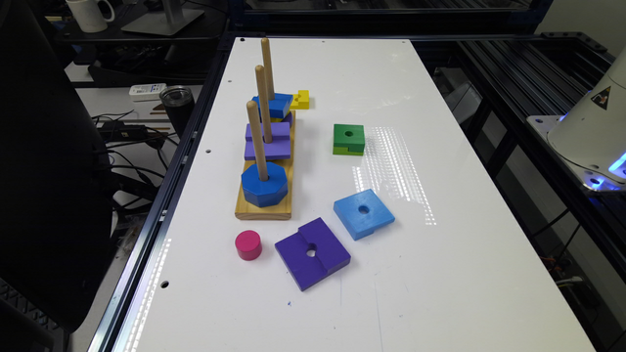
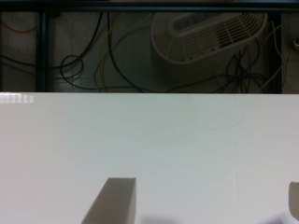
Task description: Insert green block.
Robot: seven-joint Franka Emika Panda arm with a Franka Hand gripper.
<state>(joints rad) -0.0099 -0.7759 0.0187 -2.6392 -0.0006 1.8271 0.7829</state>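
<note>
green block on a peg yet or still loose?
Loose. The green block lies flat on the white table, hole up, apart from the peg board to the exterior view's left.

At the exterior view's right edge stands the arm's base, a smooth, glossy white housing that widens downward into a rounded foot; high on its side sits a small black triangular warning label with an orange mark; blue light glows along the lower rim and at a small round spot near the foot; in the wrist view the hand shows two pale grey-beige fingers, flat-faced and square-cornered, set wide apart.
</note>
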